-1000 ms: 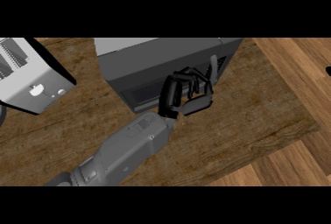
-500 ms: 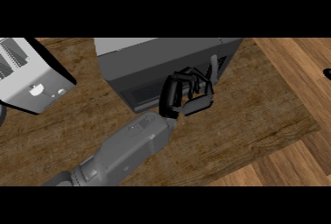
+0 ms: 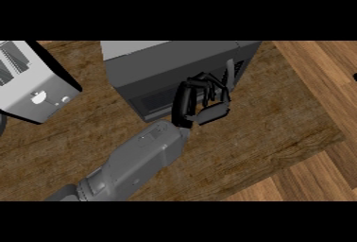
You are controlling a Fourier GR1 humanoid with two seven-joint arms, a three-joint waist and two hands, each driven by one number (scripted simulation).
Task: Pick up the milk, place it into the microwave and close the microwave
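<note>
My left hand [image 3: 202,101] is curled, holding nothing I can see, knuckles at the microwave [image 3: 167,66] door front. Milk not visible. Best to press toward 11 o'clock until the door sits flush.

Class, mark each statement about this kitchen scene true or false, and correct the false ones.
1. The robot hand is at the front of the microwave, fingers curled. True.
2. The milk stands on the counter beside the toaster. False: no milk shows anywhere in the view.
3. A toaster sits to the left of the microwave. True.
4. Two forearms reach in from the lower edge. False: only one forearm shows.
5. The counter has a wood-grain top. True.
</note>
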